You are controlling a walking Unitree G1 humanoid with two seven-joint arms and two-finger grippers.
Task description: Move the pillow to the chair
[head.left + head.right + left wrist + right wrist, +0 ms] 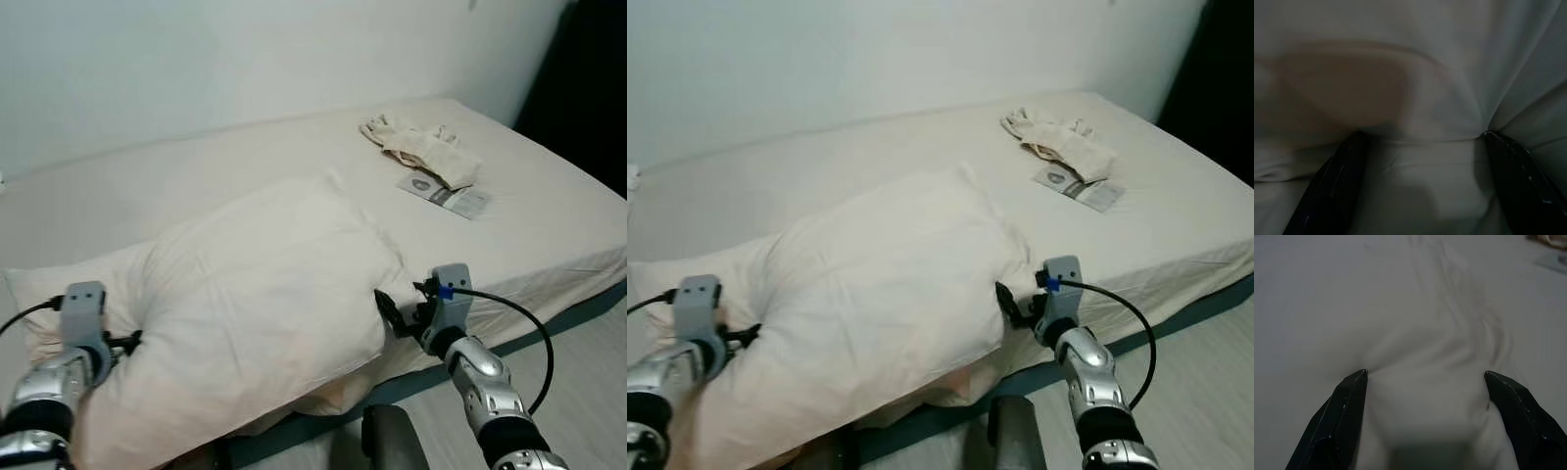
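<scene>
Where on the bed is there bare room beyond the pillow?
Bare sheet lies between the pillow and the wall, and between it and the cloth with the booklet. The near edge is crowded: both grippers press the pillow.

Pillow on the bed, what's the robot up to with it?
Both arms are at the white pillow, which sits at the near edge of the bed. The left tool presses into one end and the right tool into the other, each with fingers spread around fabric. Clothes lie further back.
</scene>
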